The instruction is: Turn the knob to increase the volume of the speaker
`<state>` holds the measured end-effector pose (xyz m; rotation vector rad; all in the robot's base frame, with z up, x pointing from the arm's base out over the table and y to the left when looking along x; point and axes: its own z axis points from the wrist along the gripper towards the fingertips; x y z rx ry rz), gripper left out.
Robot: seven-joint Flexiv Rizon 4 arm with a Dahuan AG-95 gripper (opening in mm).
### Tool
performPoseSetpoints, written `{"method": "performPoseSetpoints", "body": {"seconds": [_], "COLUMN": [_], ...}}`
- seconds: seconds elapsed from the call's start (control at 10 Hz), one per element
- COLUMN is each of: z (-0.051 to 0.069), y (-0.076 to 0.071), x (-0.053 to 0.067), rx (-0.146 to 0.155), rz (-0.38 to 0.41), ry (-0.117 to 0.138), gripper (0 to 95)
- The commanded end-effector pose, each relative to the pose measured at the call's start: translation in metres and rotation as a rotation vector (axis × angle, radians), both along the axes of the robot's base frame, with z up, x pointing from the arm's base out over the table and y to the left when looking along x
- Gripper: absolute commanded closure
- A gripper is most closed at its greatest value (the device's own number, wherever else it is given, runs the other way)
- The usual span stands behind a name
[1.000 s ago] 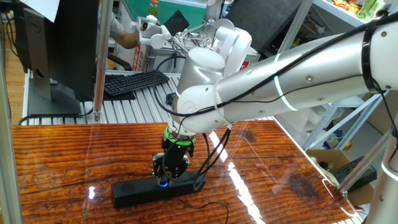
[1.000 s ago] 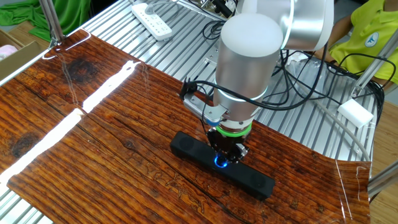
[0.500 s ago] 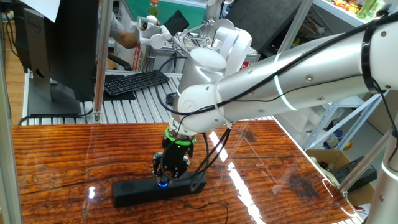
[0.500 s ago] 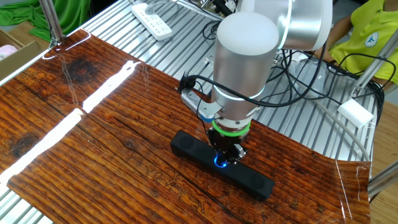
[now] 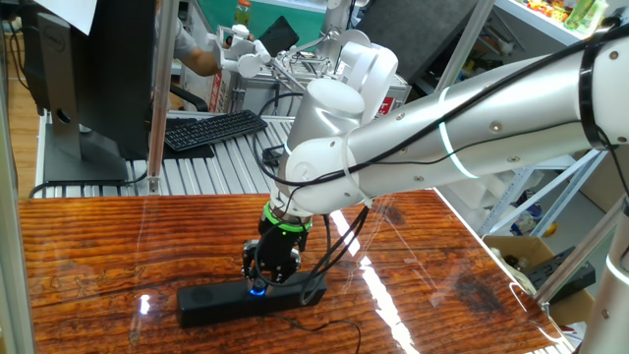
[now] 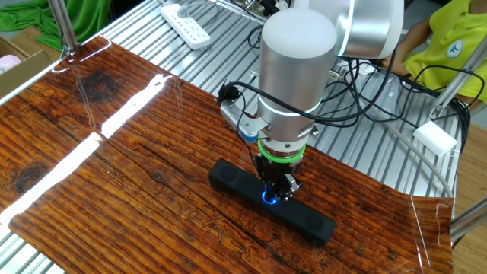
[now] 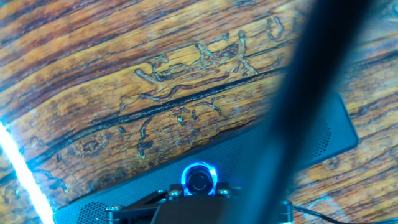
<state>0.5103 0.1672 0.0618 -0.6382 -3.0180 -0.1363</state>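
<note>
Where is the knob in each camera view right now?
One fixed view: knob low, left of centre, under the claw.
Other fixed view: knob lower centre.
Hand view: knob bottom centre.
Shared landmark: the speaker, the black bar that carries it.

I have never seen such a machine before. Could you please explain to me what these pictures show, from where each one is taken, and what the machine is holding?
The big white thing is a robot arm. At its end is a gripper, a small hand with two fingers, pointing straight down. Two pictures come from cameras fixed on different sides of the wooden table. The third comes from a camera on the hand itself, looking down along the fingers.

On the table lies a long black speaker. At its middle is a round knob with a blue glowing ring. The gripper is closed on this knob, as if to turn it. The dark blurred stripe in the hand view cannot be identified. Behind the table you can see a keyboard and a white power strip.
</note>
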Motion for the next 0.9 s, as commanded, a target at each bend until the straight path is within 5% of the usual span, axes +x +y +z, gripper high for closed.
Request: {"method": "performPoseSetpoints", "body": {"seconds": [0.1, 0.9], "z": [-0.0078, -0.0104], "y": [-0.0008, -0.0008], "x": [0.0002, 0.0008], "rx": [-0.006, -0.007], "rz": [-0.038, -0.129], "ry": [-0.003, -0.017], "gripper": [95.0, 95.0]}}
